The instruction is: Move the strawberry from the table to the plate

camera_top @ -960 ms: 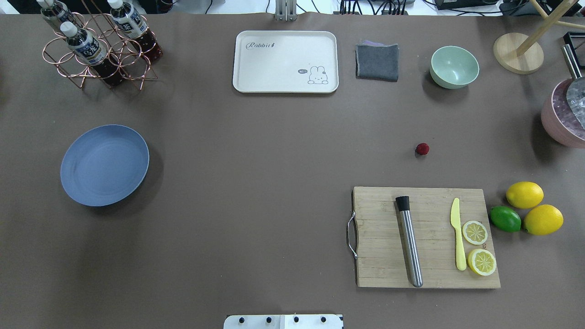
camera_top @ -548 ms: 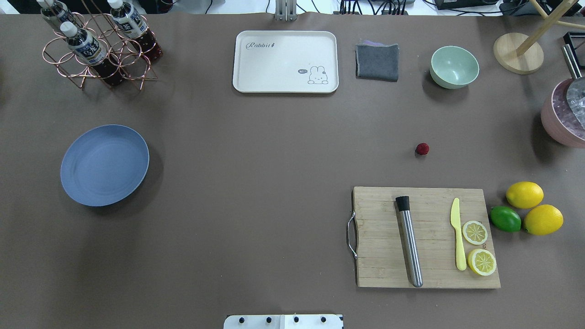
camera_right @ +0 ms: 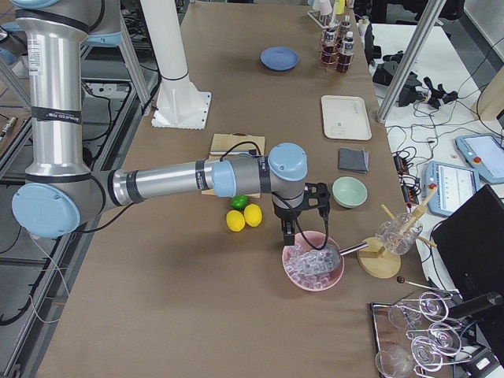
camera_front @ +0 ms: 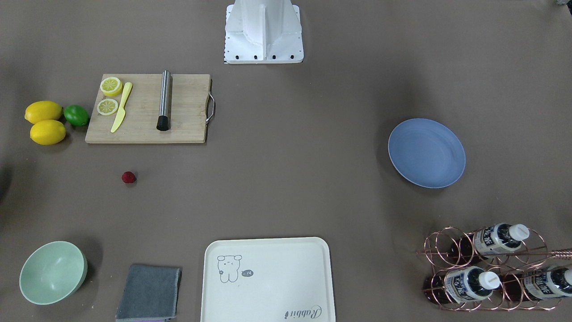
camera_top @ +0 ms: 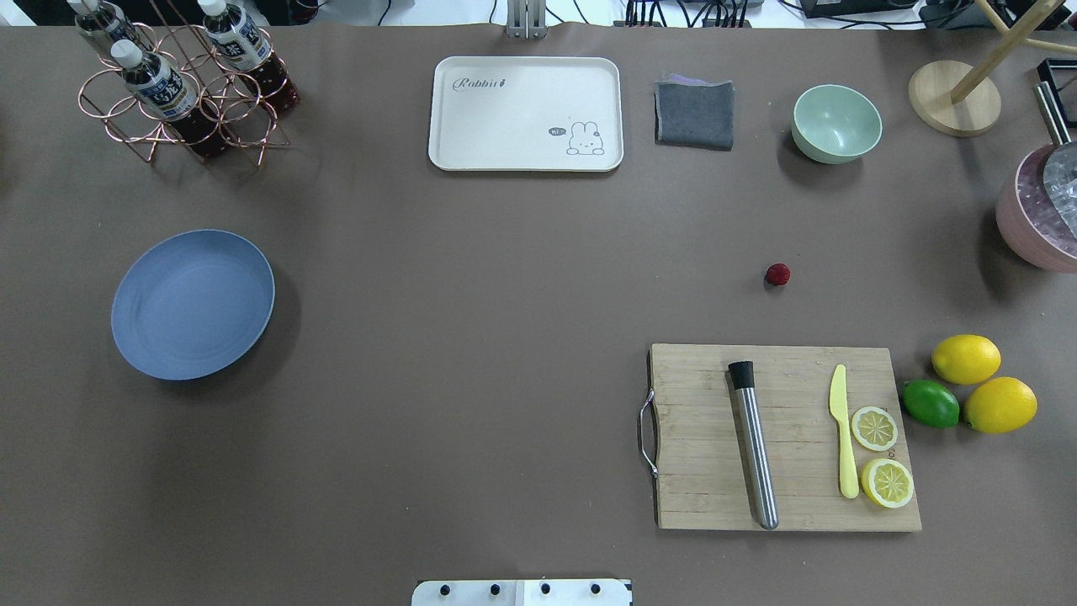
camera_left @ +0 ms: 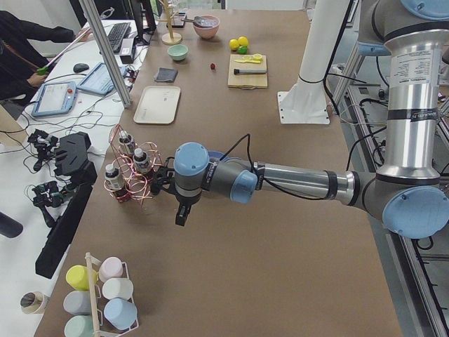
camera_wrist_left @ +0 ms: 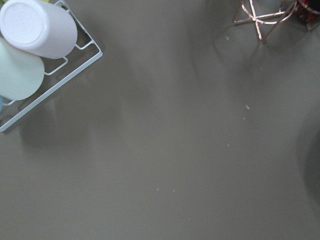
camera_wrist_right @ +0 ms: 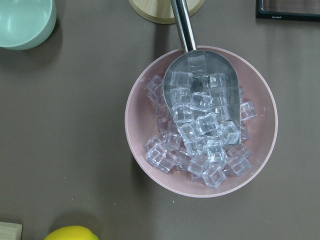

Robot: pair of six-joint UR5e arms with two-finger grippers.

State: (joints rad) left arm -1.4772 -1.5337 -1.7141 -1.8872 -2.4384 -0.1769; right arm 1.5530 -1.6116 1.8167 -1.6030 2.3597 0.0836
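Note:
The strawberry (camera_top: 777, 273) is a tiny dark red berry lying on the bare brown table (camera_top: 505, 295), right of centre and just beyond the cutting board; the front-facing view shows the strawberry (camera_front: 128, 177) too. Far to the left lies the blue plate (camera_top: 193, 304), with nothing on it. Neither arm shows in the overhead view. My left gripper (camera_left: 180, 219) hangs over the table's left end, near the bottle rack and well away from the berry. My right gripper (camera_right: 288, 236) hovers over the pink ice bowl at the right end. Whether either is open or shut I cannot tell.
A wooden cutting board (camera_top: 782, 438) carries a steel muddler, a yellow knife and two lemon slices. Two lemons (camera_top: 966, 358) and a lime lie beside it. At the back stand a cream tray (camera_top: 526, 114), grey cloth, green bowl (camera_top: 836, 123) and bottle rack (camera_top: 181, 84). The pink ice bowl (camera_wrist_right: 200, 120) holds a scoop.

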